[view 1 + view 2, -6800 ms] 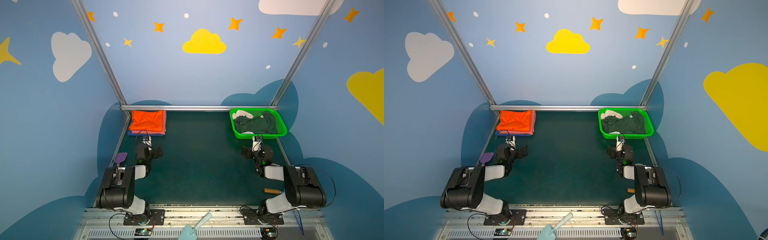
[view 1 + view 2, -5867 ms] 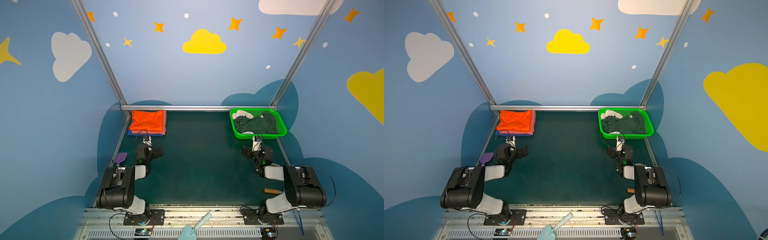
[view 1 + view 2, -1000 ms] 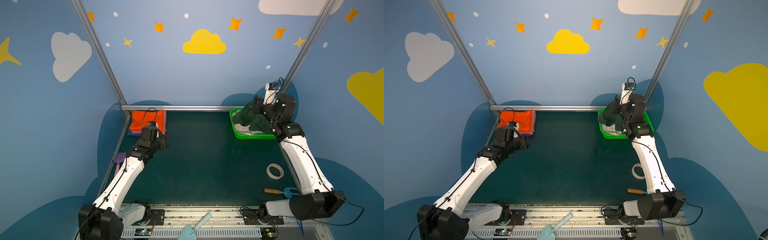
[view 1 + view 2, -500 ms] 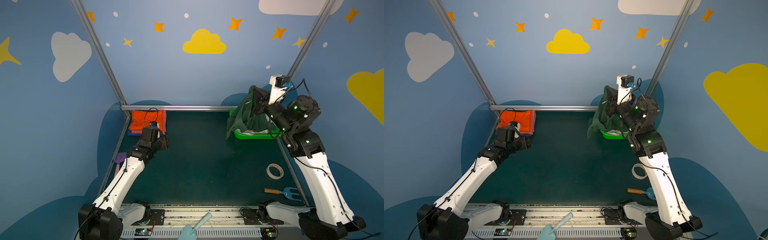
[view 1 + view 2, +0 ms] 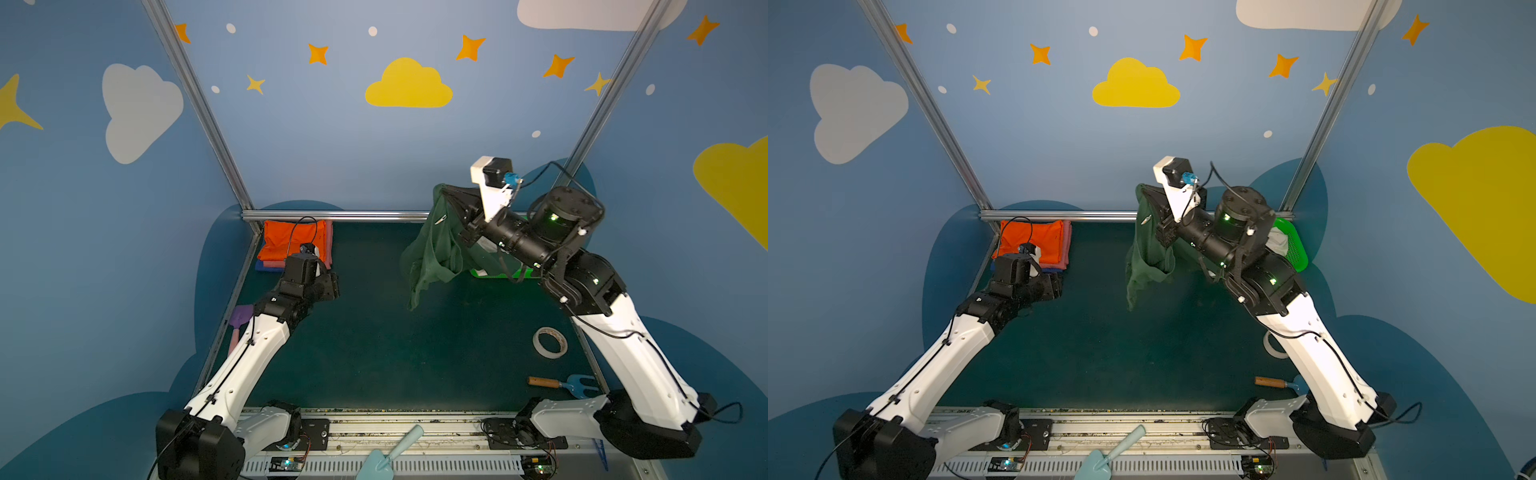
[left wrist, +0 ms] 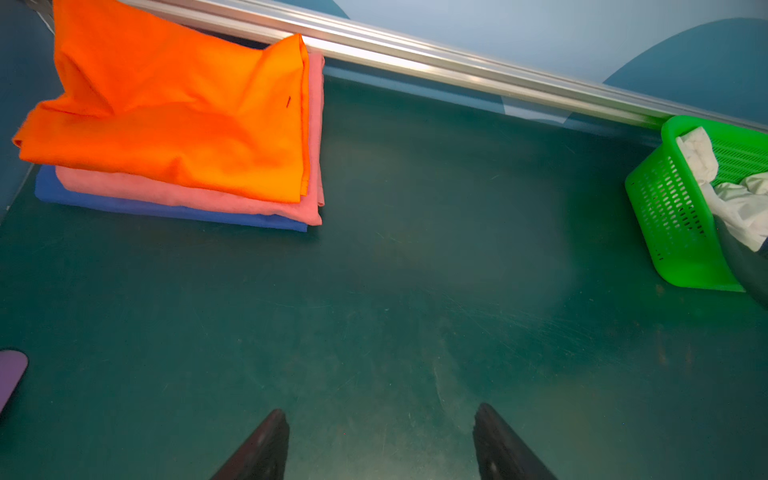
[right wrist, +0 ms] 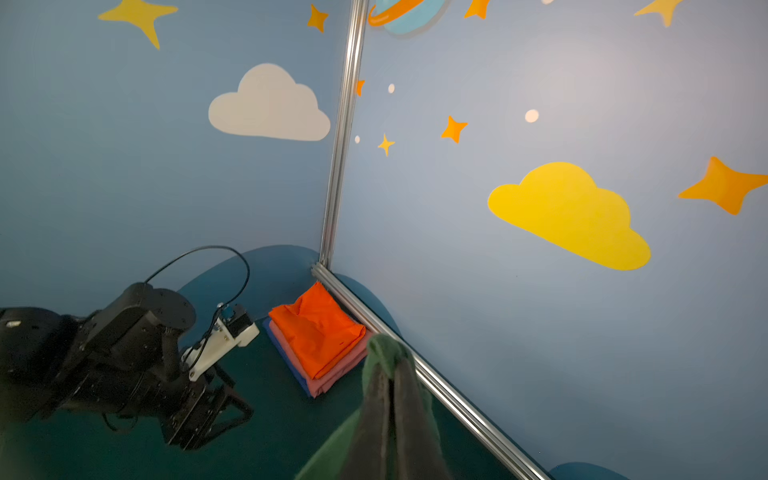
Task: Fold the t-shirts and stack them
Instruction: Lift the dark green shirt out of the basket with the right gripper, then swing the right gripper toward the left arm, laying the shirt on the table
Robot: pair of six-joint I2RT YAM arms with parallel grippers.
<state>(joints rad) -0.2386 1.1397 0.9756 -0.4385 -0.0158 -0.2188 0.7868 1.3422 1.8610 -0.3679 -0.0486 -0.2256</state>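
Our right claw grips the dark green shirt tightly by one end; it hangs straight below, lengthwise down toward the desk. Our left claw, wide and empty, hovers well apart, near the orange shirt.

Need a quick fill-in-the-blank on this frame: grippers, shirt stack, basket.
1. The right gripper holds up the dark green t-shirt, while the left gripper is ____.
2. The folded stack has the orange t-shirt on top, the pink t-shirt in the middle and a ____ one at the bottom.
3. The green basket has a ____ t-shirt in it.

Missing words: open; blue; white.
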